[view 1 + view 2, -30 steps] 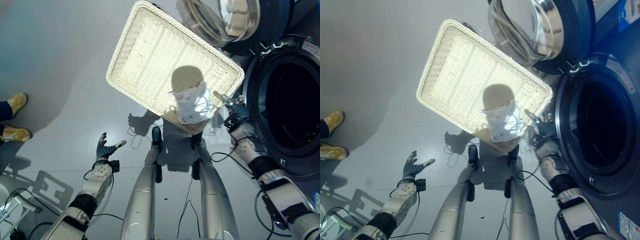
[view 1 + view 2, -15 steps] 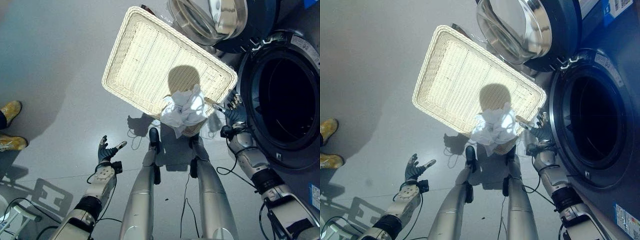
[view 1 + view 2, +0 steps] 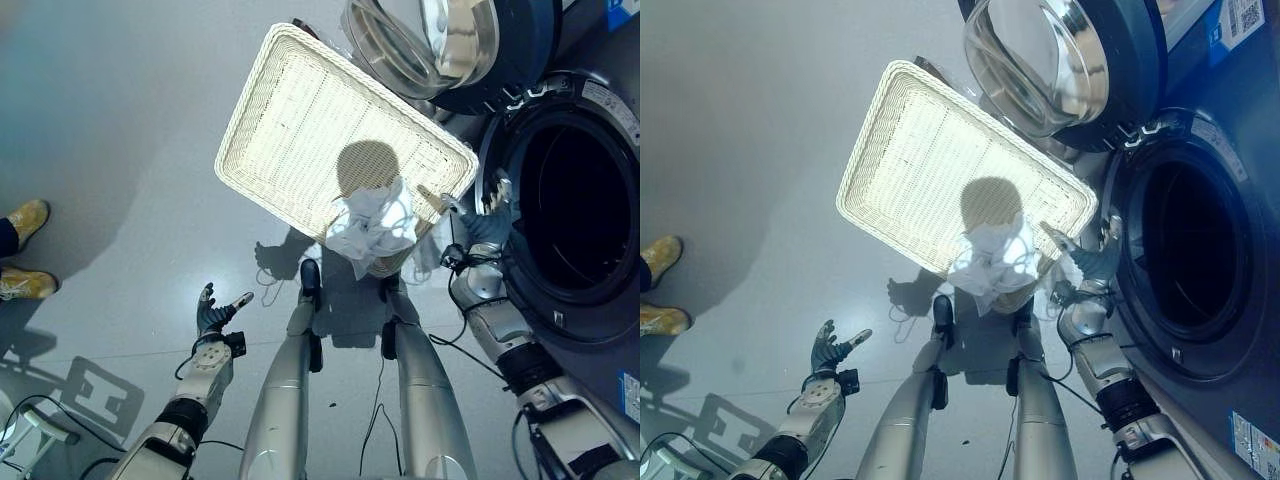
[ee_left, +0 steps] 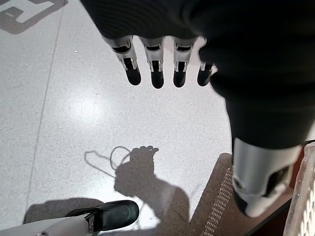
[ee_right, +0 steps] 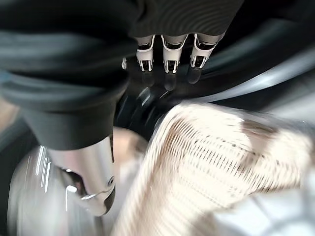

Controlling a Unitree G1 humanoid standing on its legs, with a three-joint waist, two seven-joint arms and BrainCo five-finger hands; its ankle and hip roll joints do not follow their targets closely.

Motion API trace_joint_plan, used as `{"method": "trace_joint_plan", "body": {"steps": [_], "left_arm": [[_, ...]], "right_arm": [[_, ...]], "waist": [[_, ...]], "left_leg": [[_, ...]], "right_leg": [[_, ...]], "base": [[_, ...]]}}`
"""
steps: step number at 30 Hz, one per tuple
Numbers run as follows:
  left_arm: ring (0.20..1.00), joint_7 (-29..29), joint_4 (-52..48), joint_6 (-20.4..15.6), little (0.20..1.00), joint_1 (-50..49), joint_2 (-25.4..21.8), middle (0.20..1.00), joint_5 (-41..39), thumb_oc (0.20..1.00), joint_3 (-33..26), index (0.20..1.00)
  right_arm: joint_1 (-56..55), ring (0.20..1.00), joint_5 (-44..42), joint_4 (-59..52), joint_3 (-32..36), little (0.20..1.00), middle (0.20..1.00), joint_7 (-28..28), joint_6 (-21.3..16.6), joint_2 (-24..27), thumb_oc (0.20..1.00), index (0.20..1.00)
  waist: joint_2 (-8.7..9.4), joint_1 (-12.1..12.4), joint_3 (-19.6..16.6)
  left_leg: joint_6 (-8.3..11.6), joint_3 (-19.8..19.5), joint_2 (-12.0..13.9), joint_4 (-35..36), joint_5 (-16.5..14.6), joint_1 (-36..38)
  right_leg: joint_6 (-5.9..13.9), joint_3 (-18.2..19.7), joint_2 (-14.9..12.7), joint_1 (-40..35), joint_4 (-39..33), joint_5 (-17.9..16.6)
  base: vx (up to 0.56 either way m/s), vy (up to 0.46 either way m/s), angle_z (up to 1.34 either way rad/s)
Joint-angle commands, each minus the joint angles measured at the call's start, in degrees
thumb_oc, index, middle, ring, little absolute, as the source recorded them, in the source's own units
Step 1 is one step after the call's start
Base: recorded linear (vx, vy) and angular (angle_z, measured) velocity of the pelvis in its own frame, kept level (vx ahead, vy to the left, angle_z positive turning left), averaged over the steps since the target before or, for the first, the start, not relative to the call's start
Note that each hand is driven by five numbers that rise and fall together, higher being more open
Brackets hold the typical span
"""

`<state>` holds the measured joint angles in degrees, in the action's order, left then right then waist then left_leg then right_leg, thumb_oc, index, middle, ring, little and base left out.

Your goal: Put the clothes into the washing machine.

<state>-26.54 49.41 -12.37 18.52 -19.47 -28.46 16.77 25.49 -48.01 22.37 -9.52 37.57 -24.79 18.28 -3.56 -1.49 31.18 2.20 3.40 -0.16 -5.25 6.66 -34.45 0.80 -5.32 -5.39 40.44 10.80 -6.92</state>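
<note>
White clothes (image 3: 372,228), a crumpled bundle, lie on the near corner of the wicker basket (image 3: 290,110), draped over its rim, just to the left of the right hand (image 3: 484,222) and well apart from the left hand (image 3: 213,315). Neither hand touches the cloth.

Right hand: raised betw. the basket's near-right corner and the washing machine (image 3: 575,210) opening, close to the drum's rim. Its wrist view shows the fingers (image 5: 167,60) straight, thumb apart, nothing held; basket weave (image 5: 211,162) sits blurred just below the palm, dark machine front past the fingertips. So: spread, empty.

Left hand: low on the robot's left, over bare grey floor (image 3: 110,130), palm facing inward, fingers (image 4: 156,73) straight and thumb out, empty. Nothing near it but floor.

Basket is pale, rectangular, lying at an angle on the floor, mostly bare inside; far-right corner sits near the machine's door (image 3: 440,40), which stands swung wide w/ its glass bowl facing out. Drum opening (image 3: 1190,250) is dark; cannot tell whether anything is inside.

Far left of the left hand: a person's yellow shoes (image 3: 28,245) at the edge of the floor.
</note>
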Motion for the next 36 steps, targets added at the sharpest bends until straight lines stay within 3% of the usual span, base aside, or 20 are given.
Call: {"method": "trace_joint_plan", "body": {"steps": [1, 2, 3, 4, 5, 6, 8, 9, 10, 11, 19, 26, 29, 31, 34, 36], "left_arm": [[1.0, -0.3, 2.0, -2.6, 1.0, -1.7, 1.7, 1.0, -1.7, 1.0, -0.8, 1.0], [1.0, -0.3, 2.0, -2.6, 1.0, -1.7, 1.7, 1.0, -1.7, 1.0, -0.8, 1.0], [1.0, -1.1, 1.2, -2.2, 1.0, -2.0, 1.9, 1.0, -2.1, 1.0, 0.1, 1.0], [1.0, -1.9, 0.7, -2.0, 1.0, -2.0, 2.6, 1.0, -2.3, 1.0, 0.7, 1.0], [1.0, -2.1, 0.5, -1.9, 1.0, -2.0, 2.8, 1.0, -2.2, 1.0, 0.8, 1.0], [1.0, -2.5, 0.2, -2.0, 1.0, -2.2, 3.4, 1.0, -2.1, 1.0, 1.1, 1.0], [1.0, -2.5, 0.0, -2.1, 1.0, -2.3, 3.8, 1.0, -1.9, 1.0, 1.1, 1.0], [1.0, -2.6, -0.6, -2.1, 1.0, -2.6, 4.6, 1.0, -1.5, 1.0, 0.8, 1.0], [1.0, -2.5, -0.7, -2.1, 1.0, -2.7, 4.7, 1.0, -1.3, 1.0, 0.6, 1.0], [1.0, -1.7, -0.6, -2.3, 1.0, -3.0, 4.9, 1.0, -0.9, 1.0, -0.1, 1.0], [1.0, 1.9, 2.1, -2.2, 1.0, -2.1, 3.2, 1.0, -0.3, 1.0, -2.2, 1.0], [1.0, 5.4, 7.5, -2.4, 1.0, 2.0, 0.1, 1.0, -1.9, 1.0, -0.9, 1.0], [1.0, 6.4, 9.4, -2.0, 1.0, 4.2, -1.0, 1.0, -2.5, 1.0, 0.1, 1.0], [1.0, 6.8, 10.0, -1.0, 1.0, 5.7, -1.9, 1.0, -3.0, 1.0, 0.8, 1.0], [1.0, 7.3, 10.2, -0.5, 1.0, 6.4, -2.4, 1.0, -2.9, 1.0, 1.0, 1.0], [1.0, 7.4, 10.0, 0.6, 1.0, 7.6, -3.0, 1.0, -3.4, 1.0, 1.8, 1.0]], "right_arm": [[-4.7, 1.0, -19.5, -1.8, 3.2, 1.0, 1.0, -3.3, -13.1, -0.5, 1.0, 1.0], [-4.7, 1.0, -19.5, -1.8, 3.2, 1.0, 1.0, -3.3, -13.1, -0.5, 1.0, 1.0], [-5.0, 1.0, -12.5, -2.8, 4.7, 1.0, 1.0, 3.9, -18.0, -1.2, 1.0, 1.0], [-3.7, 1.0, 7.4, -6.5, 5.1, 1.0, 1.0, 15.8, -17.4, -0.7, 1.0, 1.0], [-3.3, 1.0, 12.2, -7.5, 4.8, 1.0, 1.0, 17.9, -16.4, -0.3, 1.0, 1.0], [-2.6, 1.0, 25.1, -9.8, 3.8, 1.0, 1.0, 21.1, -13.5, 0.6, 1.0, 1.0], [-2.4, 1.0, 33.0, -11.7, 2.8, 1.0, 1.0, 23.0, -11.8, 1.3, 1.0, 1.0], [-1.7, 1.0, 46.9, -16.0, 0.0, 1.0, 1.0, 23.2, -6.6, 3.6, 1.0, 1.0], [-1.7, 1.0, 49.2, -16.7, -0.6, 1.0, 1.0, 23.0, -6.1, 4.1, 1.0, 1.0], [-1.6, 1.0, 56.8, -18.0, -2.4, 1.0, 1.0, 20.2, -4.7, 5.7, 1.0, 1.0], [-0.2, 1.0, 68.4, -19.0, -11.6, 1.0, 1.0, 6.1, -3.5, 15.7, 1.0, 1.0], [4.4, 1.0, 70.5, -11.1, -23.5, 1.0, 1.0, -0.8, 4.0, 21.0, 1.0, 1.0], [6.3, 1.0, 70.9, -6.6, -27.3, 1.0, 1.0, -1.6, 6.5, 21.7, 1.0, 1.0], [7.6, 1.0, 71.2, -3.3, -29.3, 1.0, 1.0, -3.5, 10.1, 21.8, 1.0, 1.0], [8.5, 1.0, 71.2, -1.4, -30.5, 1.0, 1.0, -3.4, 11.4, 21.8, 1.0, 1.0], [11.0, 1.0, 71.3, 2.9, -31.7, 1.0, 1.0, -4.6, 16.8, 21.0, 1.0, 1.0]], "waist": [[-2.91, -2.0, -1.4], [-2.91, -2.0, -1.4], [-2.89, -2.1, -1.4], [-3.2, -2.3, -1.4], [-3.33, -2.3, -1.4], [-3.61, -2.5, -1.4], [-3.81, -2.6, -1.4], [-4.18, -2.9, -1.4], [-4.22, -3.0, -1.4], [-4.33, -3.2, -1.4], [-2.95, -3.4, -1.4], [-1.35, -2.1, -1.4], [-0.99, -1.4, -1.4], [-0.89, -0.9, -1.4], [-0.9, -0.4, -1.4], [-0.95, 0.4, -1.4]], "left_leg": [[-0.54, 3.4, -3.4, -1.3, -1.9, -0.6], [-0.54, 3.4, -3.4, -1.3, -1.9, -0.6], [-0.98, 3.5, -3.7, -1.4, -2.2, -0.4], [-1.43, 3.9, -4.0, -1.2, -2.1, -0.1], [-1.5, 4.0, -4.1, -1.1, -2.1, -0.1], [-1.64, 4.2, -4.2, -0.8, -1.9, -0.1], [-1.72, 4.2, -4.4, -0.6, -1.9, -0.1], [-1.82, 4.2, -4.8, -0.1, -1.8, 0.1], [-1.8, 4.3, -4.9, -0.1, -1.8, 0.0], [-1.79, 4.3, -5.0, 0.2, -1.8, 0.2], [-1.62, 3.5, -5.6, 0.6, -2.2, 0.4], [-1.28, 2.2, -5.3, 2.1, -1.5, 0.7], [-1.25, 1.5, -5.3, 2.3, -1.3, 0.7], [-1.19, 1.0, -5.4, 2.4, -1.1, 0.5], [-1.17, 0.8, -5.4, 2.6, -0.9, 0.5], [-0.92, 0.2, -5.5, 2.7, -0.6, 0.0]], "right_leg": [[2.26, -0.9, 3.5, -1.4, 4.1, 7.1], [2.26, -0.9, 3.5, -1.4, 4.1, 7.1], [2.59, -1.0, 3.1, -1.7, 3.5, 6.4], [2.93, -0.5, 2.9, -1.7, 2.9, 5.4], [2.98, -0.3, 2.9, -1.6, 2.8, 5.3], [3.11, 0.3, 3.0, -1.4, 2.6, 4.9], [3.24, 0.6, 2.9, -1.3, 2.4, 4.7], [3.49, 1.5, 3.0, -1.2, 1.7, 4.3], [3.56, 1.6, 3.0, -1.1, 1.6, 4.3], [3.72, 2.2, 3.0, -1.1, 1.1, 4.0], [4.67, 3.3, 3.1, -1.9, -0.9, 3.3], [5.29, 1.7, 2.7, -2.9, -2.0, 3.1], [5.42, 0.7, 2.4, -3.3, -2.2, 3.0], [5.52, -0.1, 2.1, -3.2, -2.1, 3.0], [5.57, -0.7, 1.8, -3.3, -2.2, 2.9], [5.75, -1.7, 1.4, -3.0, -2.1, 2.7]], "base": [[0.0, 0.0, 0.0], [-0.01, 0.047, -0.02], [-0.02, 0.14, -0.06], [-0.02, 0.165, -0.07], [-0.02, 0.185, -0.06], [-0.02, 0.109, -0.04], [-0.02, 0.112, -0.06], [-0.02, 0.12, -0.07], [-0.03, 0.161, -0.08], [-0.02, 0.087, -0.04], [-0.04, 0.01, -0.01], [-0.05, -0.068, 0.07], [-0.03, -0.078, 0.2], [-0.02, -0.07, 0.17], [-0.01, -0.046, 0.18], [-0.02, -0.068, 0.22]]}}
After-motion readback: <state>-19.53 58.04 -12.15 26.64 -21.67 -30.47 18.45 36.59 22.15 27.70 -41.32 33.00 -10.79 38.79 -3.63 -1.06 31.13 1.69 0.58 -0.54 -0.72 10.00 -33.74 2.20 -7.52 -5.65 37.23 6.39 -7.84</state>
